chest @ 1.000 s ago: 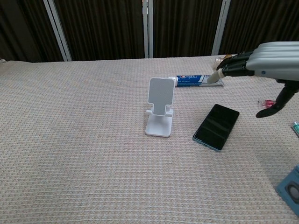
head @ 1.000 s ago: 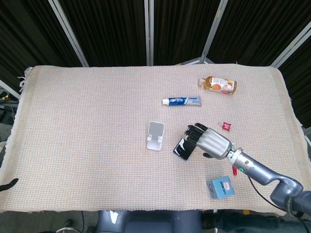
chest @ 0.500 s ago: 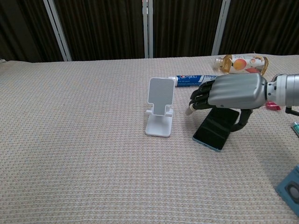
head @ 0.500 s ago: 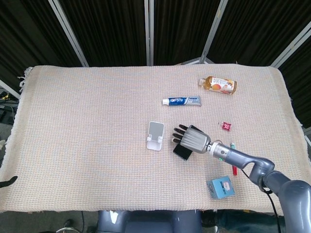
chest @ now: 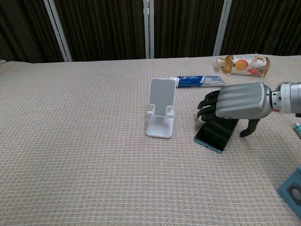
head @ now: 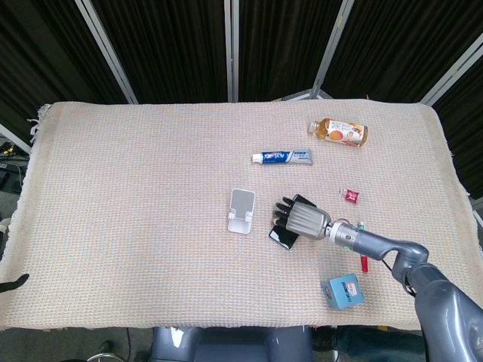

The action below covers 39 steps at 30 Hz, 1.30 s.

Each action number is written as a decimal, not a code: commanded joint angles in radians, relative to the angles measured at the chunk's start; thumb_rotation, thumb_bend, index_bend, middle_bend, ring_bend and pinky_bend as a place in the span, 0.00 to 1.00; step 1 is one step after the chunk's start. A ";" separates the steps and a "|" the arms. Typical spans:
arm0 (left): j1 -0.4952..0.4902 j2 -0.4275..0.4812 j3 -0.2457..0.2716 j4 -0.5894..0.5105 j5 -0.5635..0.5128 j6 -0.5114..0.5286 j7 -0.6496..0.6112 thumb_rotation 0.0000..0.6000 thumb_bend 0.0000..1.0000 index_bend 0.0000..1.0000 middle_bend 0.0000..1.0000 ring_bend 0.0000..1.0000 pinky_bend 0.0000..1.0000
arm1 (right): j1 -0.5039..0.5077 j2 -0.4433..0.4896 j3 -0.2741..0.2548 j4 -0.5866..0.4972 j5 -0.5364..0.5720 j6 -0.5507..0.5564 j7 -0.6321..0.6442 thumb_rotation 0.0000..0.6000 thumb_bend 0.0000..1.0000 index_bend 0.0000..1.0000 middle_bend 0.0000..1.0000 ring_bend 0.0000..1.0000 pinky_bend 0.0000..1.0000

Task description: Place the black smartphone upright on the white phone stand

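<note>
Over the last second we dropped the right robot hand (chest: 235, 102) onto the flat black smartphone (chest: 217, 134), still lying on the worktop just right of the empty white plastic phone stand (chest: 160, 114), fingers spread, nothing gripped yet.

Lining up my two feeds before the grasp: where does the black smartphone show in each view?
Head view: black smartphone, lower centre-right, mostly under the right hand.
Chest view: right of centre, flat on the cloth, right hand over its far end.
Shared landmark: white phone stand, just left of it.
</note>
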 commanded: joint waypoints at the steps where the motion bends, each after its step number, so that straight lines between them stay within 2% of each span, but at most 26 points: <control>1: 0.001 -0.001 -0.001 -0.001 -0.001 0.004 0.002 1.00 0.00 0.00 0.00 0.00 0.00 | -0.007 -0.017 -0.017 0.025 0.006 0.015 0.012 1.00 0.07 0.22 0.20 0.13 0.18; 5: -0.002 -0.005 0.001 -0.002 -0.002 0.001 0.012 1.00 0.00 0.00 0.00 0.00 0.00 | -0.012 -0.038 -0.040 0.068 0.011 0.027 0.026 1.00 0.09 0.26 0.24 0.16 0.20; 10: -0.003 -0.010 0.001 -0.004 -0.006 0.003 0.021 1.00 0.00 0.00 0.00 0.00 0.00 | -0.020 -0.060 -0.052 0.117 0.020 0.077 0.046 1.00 0.18 0.43 0.45 0.36 0.29; 12: -0.004 -0.011 0.002 -0.004 -0.007 0.002 0.025 1.00 0.00 0.00 0.00 0.00 0.00 | -0.023 -0.067 -0.056 0.137 0.024 0.103 0.054 1.00 0.19 0.49 0.49 0.41 0.32; 21: -0.005 -0.009 0.008 -0.014 0.003 0.001 0.024 1.00 0.00 0.00 0.00 0.00 0.00 | -0.032 -0.054 -0.053 0.185 0.050 0.218 0.043 1.00 0.20 0.50 0.54 0.46 0.34; 27: -0.004 0.004 0.012 -0.018 0.026 0.002 -0.005 1.00 0.00 0.00 0.00 0.00 0.00 | -0.032 -0.008 -0.015 0.181 0.077 0.342 -0.103 1.00 0.21 0.53 0.57 0.49 0.36; 32: 0.001 0.016 0.016 -0.012 0.033 0.001 -0.037 1.00 0.00 0.00 0.00 0.00 0.00 | -0.003 0.057 0.019 0.098 0.087 0.436 -0.247 1.00 0.21 0.55 0.58 0.51 0.36; 35: 0.006 0.022 0.016 -0.008 0.038 0.008 -0.051 1.00 0.00 0.00 0.00 0.00 0.00 | 0.031 0.093 0.050 0.018 0.094 0.443 -0.370 1.00 0.22 0.54 0.57 0.50 0.36; 39: 0.009 0.028 0.017 -0.005 0.044 0.011 -0.069 1.00 0.00 0.00 0.00 0.00 0.00 | 0.096 0.147 0.096 -0.143 0.099 0.374 -0.610 1.00 0.22 0.54 0.56 0.50 0.35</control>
